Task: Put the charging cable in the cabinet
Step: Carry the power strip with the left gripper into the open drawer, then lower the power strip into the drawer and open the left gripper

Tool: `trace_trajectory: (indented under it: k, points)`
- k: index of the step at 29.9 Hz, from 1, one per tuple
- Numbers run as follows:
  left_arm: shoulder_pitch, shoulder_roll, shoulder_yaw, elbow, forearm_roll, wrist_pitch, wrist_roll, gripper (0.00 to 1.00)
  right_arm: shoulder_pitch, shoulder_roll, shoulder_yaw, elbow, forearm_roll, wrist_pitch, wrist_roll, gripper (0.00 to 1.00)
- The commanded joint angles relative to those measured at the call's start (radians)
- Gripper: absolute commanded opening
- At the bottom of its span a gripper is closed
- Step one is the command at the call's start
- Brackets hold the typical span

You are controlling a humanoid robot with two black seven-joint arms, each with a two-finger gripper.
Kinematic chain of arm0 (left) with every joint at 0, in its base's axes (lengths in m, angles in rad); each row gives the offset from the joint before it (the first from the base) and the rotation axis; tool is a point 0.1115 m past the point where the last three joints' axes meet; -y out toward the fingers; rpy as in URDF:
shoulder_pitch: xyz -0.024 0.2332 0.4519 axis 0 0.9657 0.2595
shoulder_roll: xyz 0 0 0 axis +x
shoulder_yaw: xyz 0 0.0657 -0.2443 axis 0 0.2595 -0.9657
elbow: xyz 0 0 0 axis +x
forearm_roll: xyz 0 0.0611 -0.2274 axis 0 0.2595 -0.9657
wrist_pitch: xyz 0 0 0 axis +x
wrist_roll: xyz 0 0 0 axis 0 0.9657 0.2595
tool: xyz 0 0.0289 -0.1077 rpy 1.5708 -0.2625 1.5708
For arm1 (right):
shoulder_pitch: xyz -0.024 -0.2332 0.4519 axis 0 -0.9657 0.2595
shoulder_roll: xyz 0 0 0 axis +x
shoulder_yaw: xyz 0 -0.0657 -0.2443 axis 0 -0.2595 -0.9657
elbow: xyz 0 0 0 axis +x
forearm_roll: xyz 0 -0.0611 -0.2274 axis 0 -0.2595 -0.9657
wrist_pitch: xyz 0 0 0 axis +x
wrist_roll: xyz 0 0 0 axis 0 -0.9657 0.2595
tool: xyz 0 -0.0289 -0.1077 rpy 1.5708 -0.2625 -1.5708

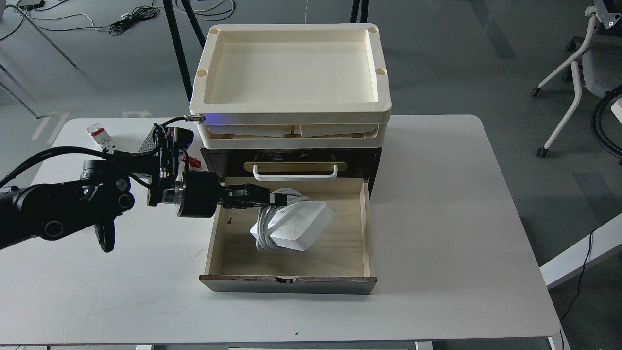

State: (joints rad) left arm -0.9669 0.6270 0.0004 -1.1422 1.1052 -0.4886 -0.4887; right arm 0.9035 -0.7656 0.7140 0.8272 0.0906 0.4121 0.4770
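Observation:
The charging cable (299, 226), a white power strip with its thick white cord looped round it, hangs tilted inside the pulled-out pale wood drawer (362, 233) of the dark brown cabinet (374, 163). My left gripper (277, 198) reaches in from the left over the drawer's left wall and is shut on the cord loops at the strip's upper left. Whether the strip touches the drawer floor cannot be told. The upper drawer with the white bar handle (294, 173) is closed. My right gripper is out of view.
Cream plastic trays (291, 104) are stacked on the cabinet. A small white switch block with a red tab (100, 137) lies at the table's back left; a perforated metal box (146, 144) is mostly hidden behind my arm, and a red knob is in view beside it.

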Motion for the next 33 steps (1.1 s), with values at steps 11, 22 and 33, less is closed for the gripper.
trace_trajectory:
  k: [11, 22, 33]
  points:
    - [0.013, -0.017, 0.009, 0.104, 0.010, 0.000, 0.000, 0.10, -0.009, 0.002, 0.001, 0.000, 0.000, 0.000, 0.002, 0.99]
    - [0.042, -0.017, 0.004, 0.101, 0.016, 0.000, 0.000, 0.18, -0.009, 0.002, 0.001, 0.003, 0.000, 0.000, 0.002, 0.99]
    - [0.039, -0.001, -0.003, 0.075, 0.010, 0.000, 0.000, 0.64, -0.009, 0.002, 0.001, 0.003, 0.000, 0.000, 0.002, 0.99]
